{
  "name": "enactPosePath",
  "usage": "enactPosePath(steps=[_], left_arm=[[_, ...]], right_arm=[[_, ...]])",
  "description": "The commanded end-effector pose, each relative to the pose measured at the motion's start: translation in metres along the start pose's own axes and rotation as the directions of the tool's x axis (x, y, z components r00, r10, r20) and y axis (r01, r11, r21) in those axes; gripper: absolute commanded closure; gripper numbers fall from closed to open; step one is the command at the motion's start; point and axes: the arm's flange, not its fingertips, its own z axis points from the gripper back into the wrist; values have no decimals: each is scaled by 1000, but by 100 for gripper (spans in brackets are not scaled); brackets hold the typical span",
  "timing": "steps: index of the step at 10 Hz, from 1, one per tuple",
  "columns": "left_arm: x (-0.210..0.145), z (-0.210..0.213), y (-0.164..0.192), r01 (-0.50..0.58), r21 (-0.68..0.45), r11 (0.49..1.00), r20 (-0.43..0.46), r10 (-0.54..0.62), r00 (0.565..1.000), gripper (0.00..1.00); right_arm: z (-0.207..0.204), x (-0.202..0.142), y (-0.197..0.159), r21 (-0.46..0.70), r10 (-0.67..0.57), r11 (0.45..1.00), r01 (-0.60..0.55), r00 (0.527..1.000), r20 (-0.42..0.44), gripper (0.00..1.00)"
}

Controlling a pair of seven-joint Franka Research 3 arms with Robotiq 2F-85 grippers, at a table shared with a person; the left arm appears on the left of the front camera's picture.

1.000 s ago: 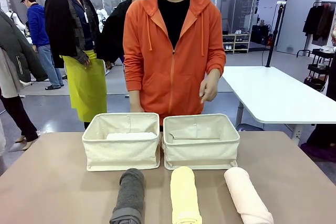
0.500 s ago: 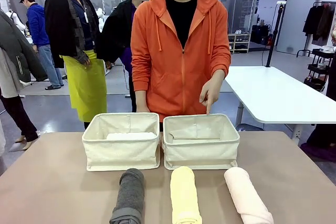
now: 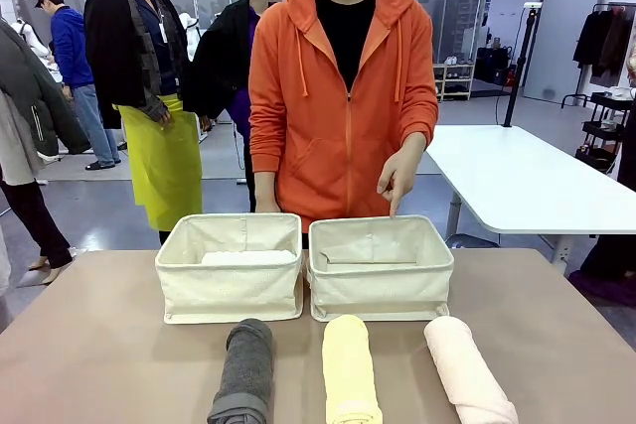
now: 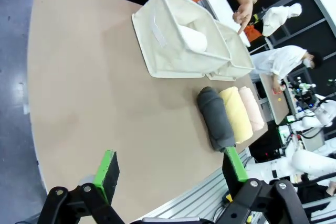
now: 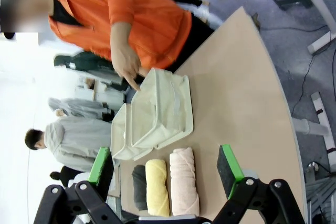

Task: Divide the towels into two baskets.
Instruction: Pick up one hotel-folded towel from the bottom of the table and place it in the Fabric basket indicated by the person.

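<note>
Two cream canvas baskets stand side by side on the tabletop (image 3: 99, 345), their inner walls very close together: the left basket (image 3: 231, 285) and the right basket (image 3: 381, 287).

There are four rolled towels. The white towel (image 3: 248, 257) lies inside the left basket. The other three lie in a row on the tabletop just in front of the baskets, each apart from the next. The dark grey towel (image 3: 244, 369) is before the left basket and the pale yellow towel (image 3: 350, 369) before the right basket. The pale pink towel (image 3: 465, 369) lies off that basket's right corner, slightly angled.

A person in an orange hooded jacket stands at the far side. One hand (image 3: 399, 174) points an index finger down at the right basket's far rim.

The left tool (image 4: 170, 167) hangs above bare tabletop, well apart from the towels. Its jaws are spread wide, with nothing between the green pads. The right tool (image 5: 164, 169) is likewise spread wide, gripping and touching nothing.
</note>
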Motion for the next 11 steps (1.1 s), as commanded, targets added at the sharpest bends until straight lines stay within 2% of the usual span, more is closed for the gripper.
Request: enactPosePath(steps=[1,4,7,8,11], left_arm=[[-2,3,-1,8,-19,1000,15,-8,1000,0],[-2,3,-1,8,-19,1000,15,-8,1000,0],[-2,3,-1,8,-19,1000,15,-8,1000,0],[-2,3,-1,8,-19,1000,15,-8,1000,0],[-2,3,-1,8,-19,1000,15,-8,1000,0]], right_arm=[[-22,-8,26,-20,98,995,-103,983,-155,0],[-85,-52,58,-79,214,959,-271,881,-422,0],[-156,-113,68,-142,234,906,-398,753,-615,0],[-176,-130,69,-148,239,887,-438,708,-664,0],[-224,-167,69,-197,227,834,-515,646,-729,0]])
